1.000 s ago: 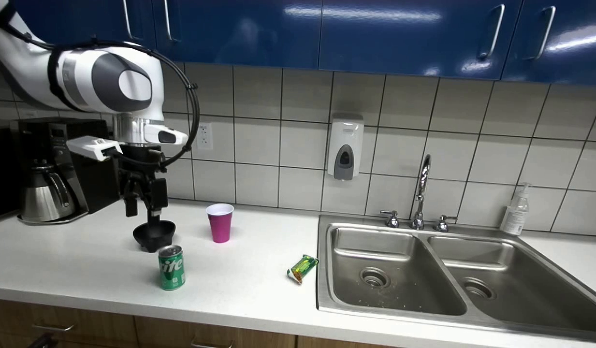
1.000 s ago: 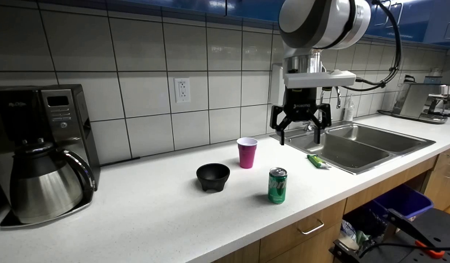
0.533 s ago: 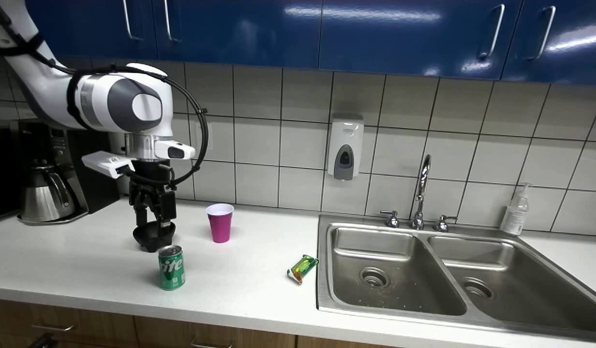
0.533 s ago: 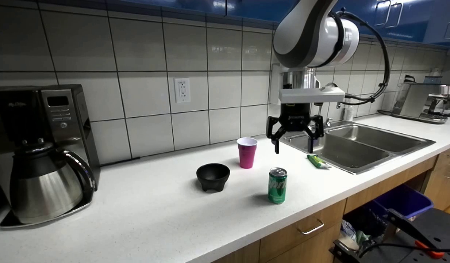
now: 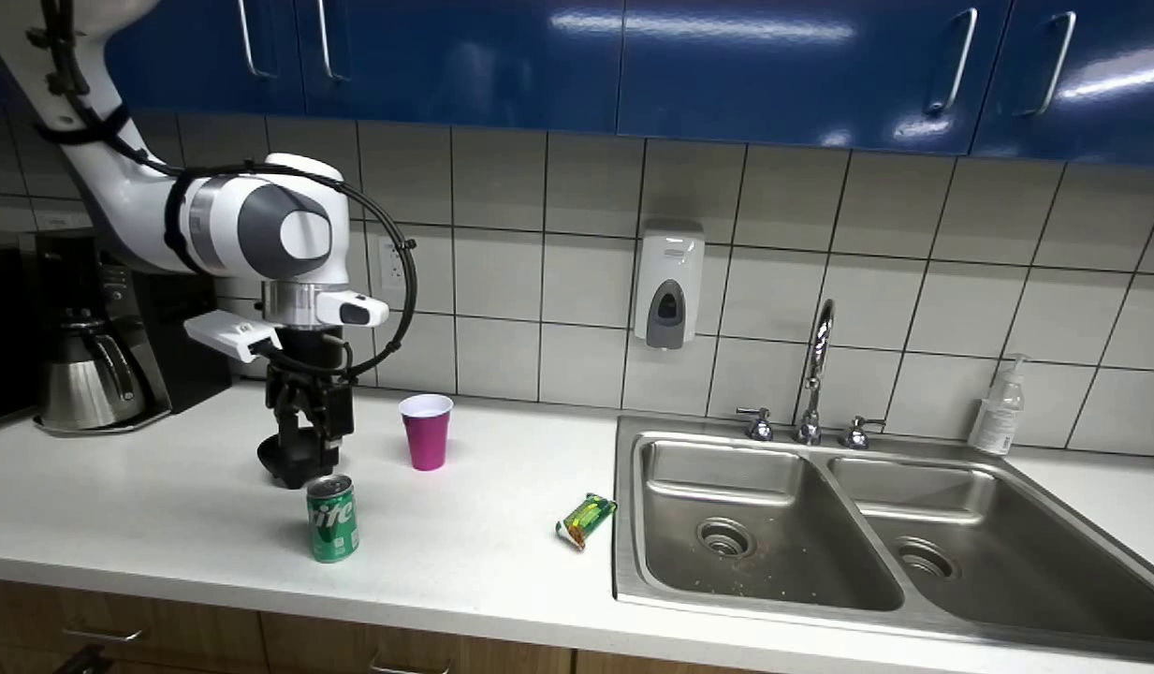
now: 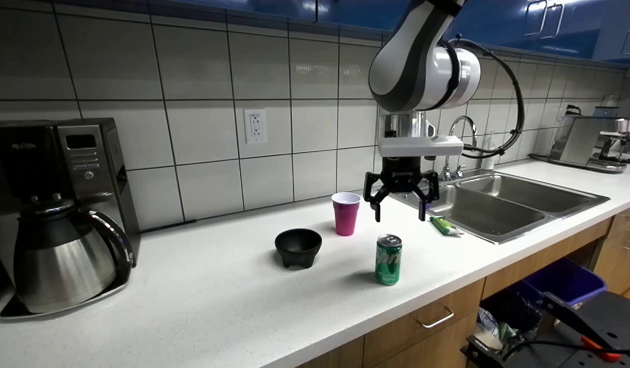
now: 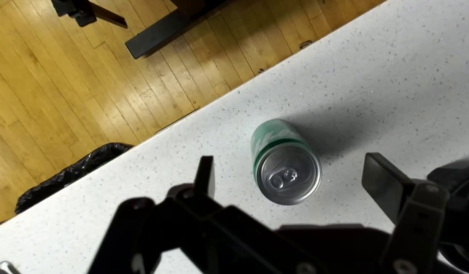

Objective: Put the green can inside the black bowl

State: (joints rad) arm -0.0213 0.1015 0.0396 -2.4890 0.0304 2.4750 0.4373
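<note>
See the green can [image 6: 388, 260] standing upright on the counter [image 6: 192, 296], not yet gripped. Above the can and apart from it, find the gripper [image 6: 399, 219], with jaws spread wide, holding nothing, and with fingers [image 7: 205, 175] to either side of the can in the wrist view. Take this, by judgement, as the approach, with grasp and carry not yet done. Next, probably lower straight around the can, trimming sideways if off-centre, then squeeze evenly, lift, and carry to the black bowl [image 6: 298, 249], near the can but not touching it; set down gently there, against tipping. Farther from the can, note a pink cup [image 6: 346, 217], then a green packet [image 6: 444, 225], then the sink [image 5: 865, 524]. Cannot tell the exact gap between fingers and can, nor make out the bowl's floor, black on black. In an exterior view, lose part of the bowl [image 5: 296, 468] behind the gripper. At the wrist view's right edge, catch only a cut-off dark shape [image 7: 457, 179], perhaps the bowl.
</note>
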